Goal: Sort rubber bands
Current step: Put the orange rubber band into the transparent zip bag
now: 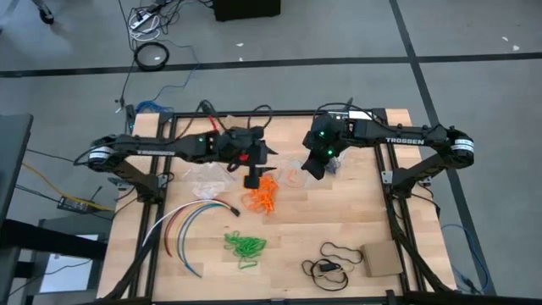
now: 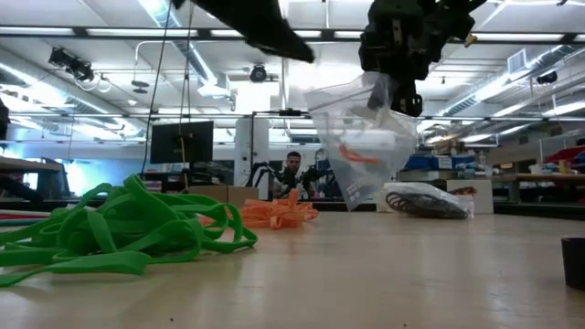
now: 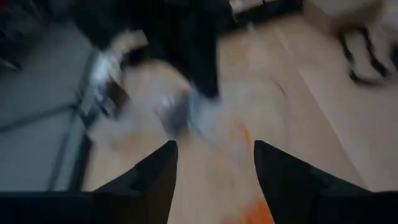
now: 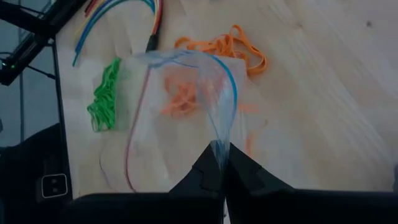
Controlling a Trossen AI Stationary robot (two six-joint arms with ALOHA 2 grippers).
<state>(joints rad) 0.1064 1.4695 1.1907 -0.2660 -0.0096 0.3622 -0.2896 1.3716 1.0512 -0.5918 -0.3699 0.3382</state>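
Hovering with fingers spread and empty, the left end effector [image 1: 254,180] hangs just beside the orange rubber bands [image 1: 265,196] on the worktop [image 1: 356,212].
The right end effector [image 4: 222,163], pinched shut on a clear zip bag [image 4: 180,93] holding some orange bands, waits farther off.

- Orange rubber bands [image 1: 264,196]: a loose heap of thin flat loops lying on the wooden table near its middle, tangled and spread flat.
- More orange bands [image 4: 181,93]: a small cluster lying inside a clear plastic bag, seen through its wall.
- Green rubber bands [image 1: 245,246]: a bright green tangled heap lying on the table toward the front edge, well apart from the orange heap.
- Dark bands [image 2: 426,201]: a blackish pile lying low on the table, details unclear.
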